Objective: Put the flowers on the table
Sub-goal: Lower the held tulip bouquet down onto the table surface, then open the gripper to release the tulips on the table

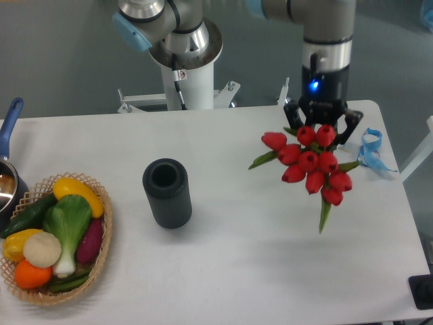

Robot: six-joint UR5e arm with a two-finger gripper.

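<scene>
The flowers [309, 164], a bunch of red tulips with green leaves, hang over the right part of the white table [243, 264]. Their blooms face the camera and hide the stems. My gripper [321, 133] stands tilted above the bunch, at its far side, and is shut on the flowers. Its fingertips are hidden behind the top blooms. Whether the bunch touches the tabletop cannot be told from this view.
A black ribbed cylinder [167, 193] stands upright at the table's middle left. At the front left sits a wicker basket [100, 261] of vegetables, with a pot [7, 179] behind it. Light blue ribbon scraps [370, 147] lie by the right edge. The robot's base [184, 68] stands behind the table.
</scene>
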